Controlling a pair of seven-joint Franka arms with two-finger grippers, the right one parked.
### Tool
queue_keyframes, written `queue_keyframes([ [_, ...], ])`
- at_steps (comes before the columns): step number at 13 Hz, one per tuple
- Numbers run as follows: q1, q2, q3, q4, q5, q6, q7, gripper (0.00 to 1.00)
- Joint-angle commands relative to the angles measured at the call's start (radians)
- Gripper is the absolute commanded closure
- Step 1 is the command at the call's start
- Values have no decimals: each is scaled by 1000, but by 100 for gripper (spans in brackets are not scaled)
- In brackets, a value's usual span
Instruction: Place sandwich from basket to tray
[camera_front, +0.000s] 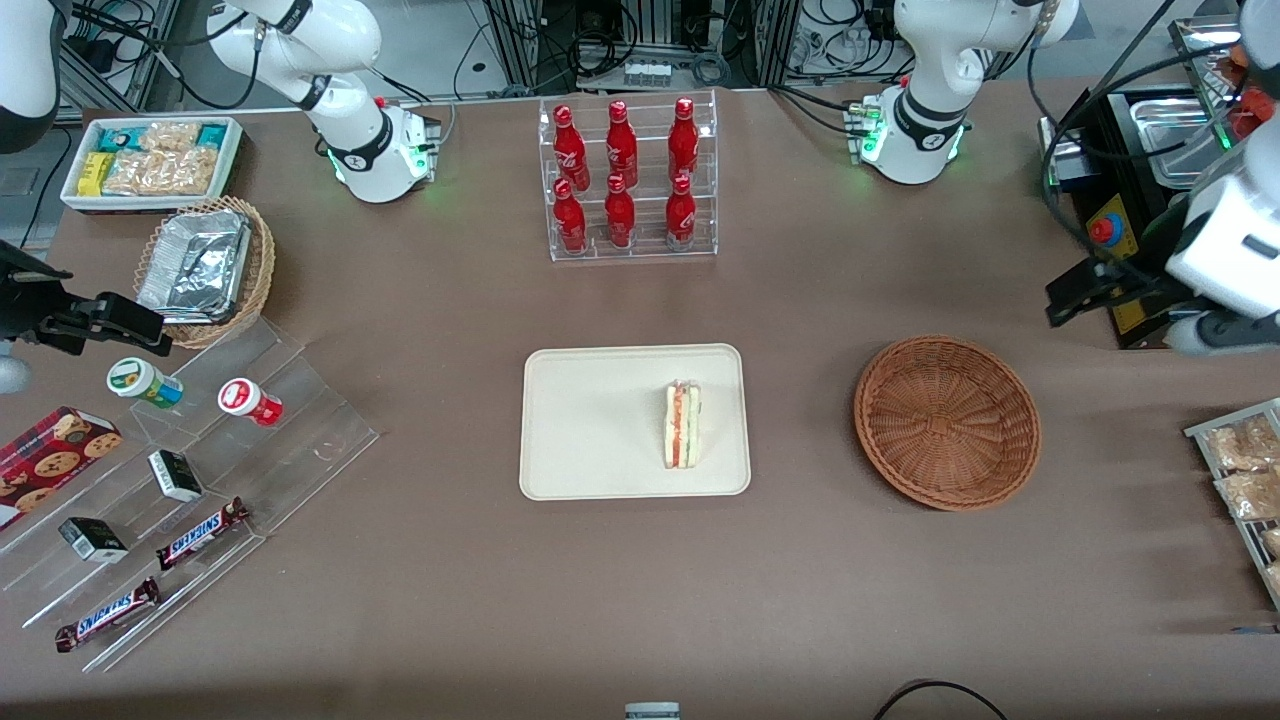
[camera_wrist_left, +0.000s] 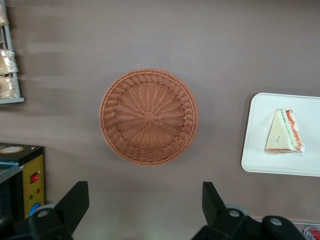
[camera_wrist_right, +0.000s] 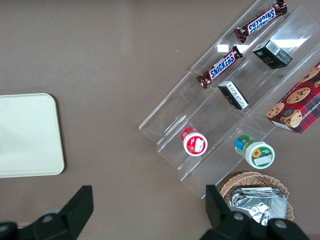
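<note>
Brown matte table (camera_front: 640, 600) surface, slightly cloth-like, carries everything.

Sandwich (camera_front: 682, 424): triangular wedge of pale white bread, seen edge-on from the front camera, with red-orange and green filling stripes along the cut side. It lies on the tray (camera_front: 580, 420), in the part nearest the basket, inside the rim. In the left wrist view the wedge (camera_wrist_left: 284, 132) shows its flat triangular face and appears wrapped in clear film.

Tray: flat, cream-beige, rectangular, rounded corners, low raised rim, smooth matte finish.

Basket (camera_front: 947, 421): round, shallow, reddish-brown woven wicker, radial spokes from a centre knot, banded rim. Nothing in it. It sits beside the tray toward the working arm's end of the table, apart from it.

End effector (camera_wrist_left: 145, 205): raised above the table near the basket, fingers (camera_wrist_left: 75, 200) spread wide, holding nothing. In the front view its black body (camera_front: 1095, 285) shows at the working arm's end, farther from the camera than the basket.

Other items:
- Clear acrylic tiered rack with six red bottles (camera_front: 625, 180), farther from the camera than the tray.
- Clear stepped acrylic display (camera_front: 200, 480) toward the parked arm's end, holding two Snickers bars (camera_front: 200, 535), small dark boxes and two round lidded cups.
- Lighter tan wicker basket with foil containers (camera_front: 200, 265) near that display.
</note>
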Motion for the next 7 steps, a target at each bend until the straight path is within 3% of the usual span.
queue_keyframes([
  [1, 40, -48, -25, -21, 15, -20, 45, 0],
  [7, 58, -48, -16, -102, 20, 30, 100, 0],
])
